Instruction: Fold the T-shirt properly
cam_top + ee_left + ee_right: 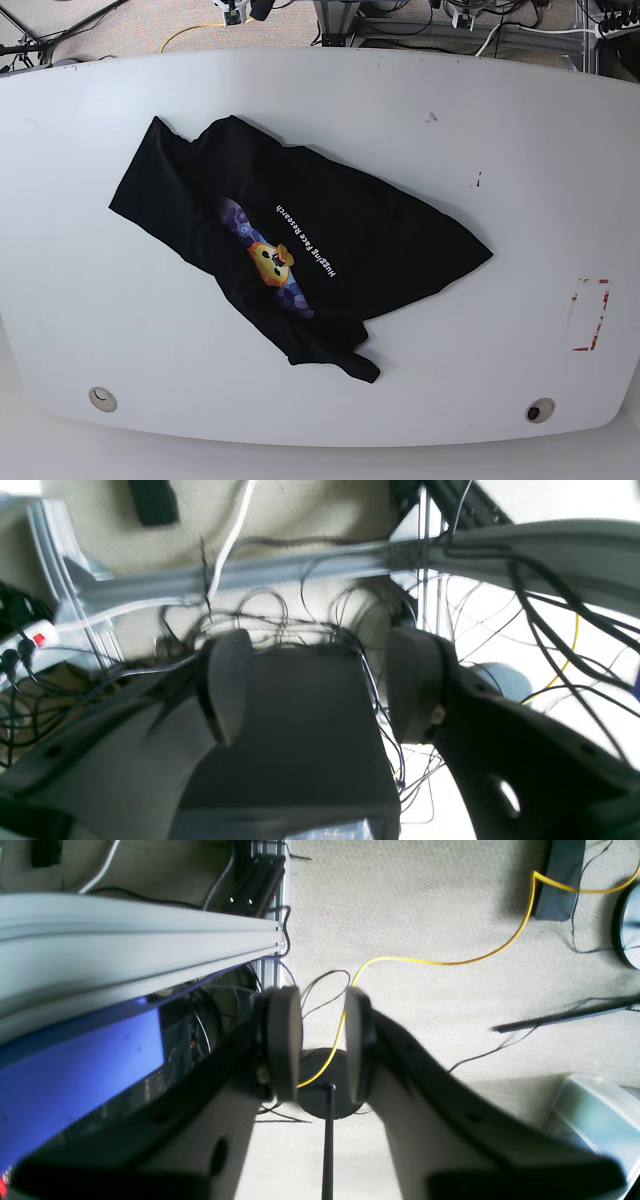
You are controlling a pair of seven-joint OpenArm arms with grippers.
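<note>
White table (520, 180), T-shirt (380, 240) seemingly unfolded

The base view looks straight down on the table (520, 150); both wrist views face the cabled floor (425, 915) off-table.

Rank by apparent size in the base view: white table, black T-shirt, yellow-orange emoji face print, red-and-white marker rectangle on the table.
1. White table
2. Black T-shirt, lying crumpled on it
3. Red-and-white marker rectangle
4. Yellow-orange emoji face print

The last two look close; the outlined rectangle seems slightly larger.
</note>
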